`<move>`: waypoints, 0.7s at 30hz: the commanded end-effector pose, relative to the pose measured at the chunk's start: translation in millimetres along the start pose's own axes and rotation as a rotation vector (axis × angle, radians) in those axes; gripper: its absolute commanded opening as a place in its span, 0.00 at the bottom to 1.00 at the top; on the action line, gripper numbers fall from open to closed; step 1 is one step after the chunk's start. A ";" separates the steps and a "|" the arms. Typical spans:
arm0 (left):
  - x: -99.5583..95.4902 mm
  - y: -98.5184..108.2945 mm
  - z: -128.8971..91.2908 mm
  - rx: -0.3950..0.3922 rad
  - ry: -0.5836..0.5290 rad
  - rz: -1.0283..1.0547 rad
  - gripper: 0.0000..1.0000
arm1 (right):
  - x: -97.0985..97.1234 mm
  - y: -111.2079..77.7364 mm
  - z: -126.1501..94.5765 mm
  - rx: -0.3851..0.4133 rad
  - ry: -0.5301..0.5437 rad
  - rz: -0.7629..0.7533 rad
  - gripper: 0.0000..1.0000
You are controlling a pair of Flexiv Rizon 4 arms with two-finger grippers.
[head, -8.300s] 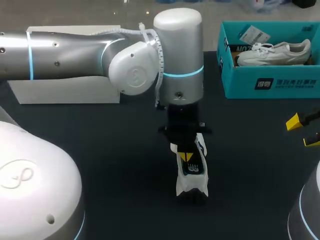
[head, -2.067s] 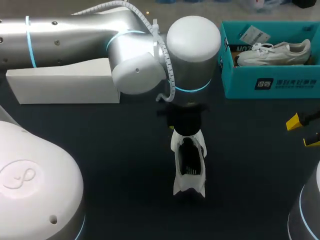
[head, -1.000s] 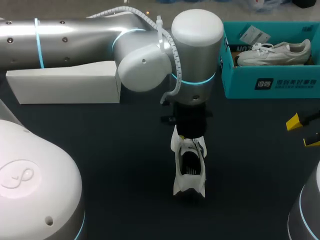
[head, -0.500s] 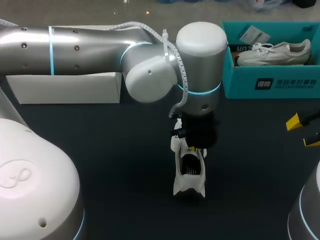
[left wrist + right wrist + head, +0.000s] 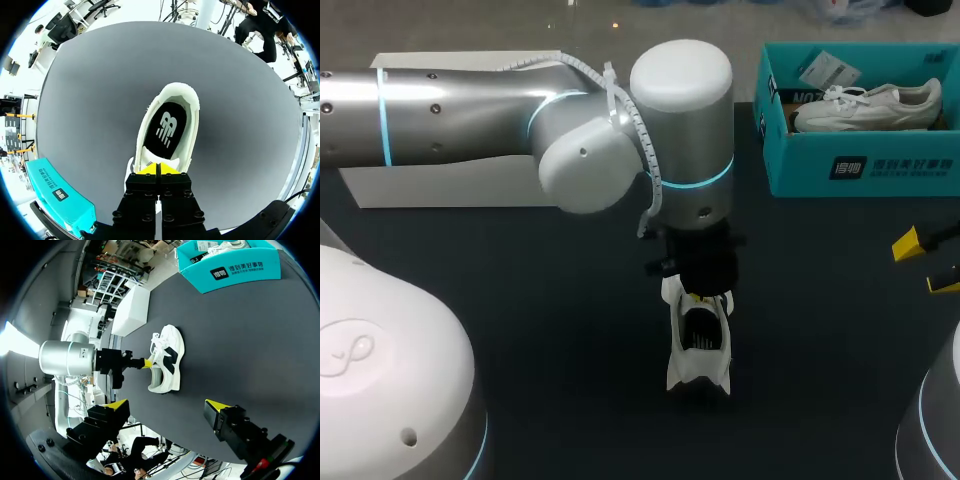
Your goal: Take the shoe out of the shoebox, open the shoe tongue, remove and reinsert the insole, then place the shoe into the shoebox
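The dark table (image 5: 550,300) carries three things. A white shoe (image 5: 698,352) stands on its sole a little off the centre toward 5 o'clock. A teal shoebox (image 5: 860,165) sits at 2 o'clock, and a long white box (image 5: 440,185) lies at 10 o'clock.

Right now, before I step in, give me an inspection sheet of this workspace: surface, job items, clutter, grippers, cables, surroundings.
Surface: dark table.
Job's things: white shoe upright mid-table, insole inside; open teal shoebox far right, holding a second shoe.
Clutter: white box, far left.
Grippers: left gripper at the shoe's tongue, jaws shut; right gripper at the right edge, jaws open, empty.
Cables: white coiled cable on the left arm.
Surroundings: people, chairs and shelving.
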State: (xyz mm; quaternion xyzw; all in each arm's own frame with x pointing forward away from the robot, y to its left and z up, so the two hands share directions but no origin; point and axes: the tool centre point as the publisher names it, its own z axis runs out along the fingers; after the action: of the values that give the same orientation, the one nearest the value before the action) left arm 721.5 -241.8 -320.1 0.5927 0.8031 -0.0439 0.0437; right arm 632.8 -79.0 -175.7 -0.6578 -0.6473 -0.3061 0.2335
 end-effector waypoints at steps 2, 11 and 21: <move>-0.4 3.5 -8.3 0.099 -0.019 -0.296 0.00 | 0.5 -9.3 -1.4 -0.075 -0.003 0.001 1.00; 10.4 -17.5 -27.4 0.086 0.127 -1.190 0.00 | 0.5 -9.3 -1.4 -0.075 -0.003 0.001 1.00; 10.4 -17.5 -27.4 0.086 0.127 -1.190 0.00 | 0.5 -9.3 -1.4 -0.075 -0.003 0.001 1.00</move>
State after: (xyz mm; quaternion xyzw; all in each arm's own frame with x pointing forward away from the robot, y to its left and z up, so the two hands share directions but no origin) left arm 700.2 -229.9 -294.0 0.3118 0.9475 -0.0699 -0.0128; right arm 632.8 -79.0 -175.7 -0.6578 -0.6473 -0.3061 0.2335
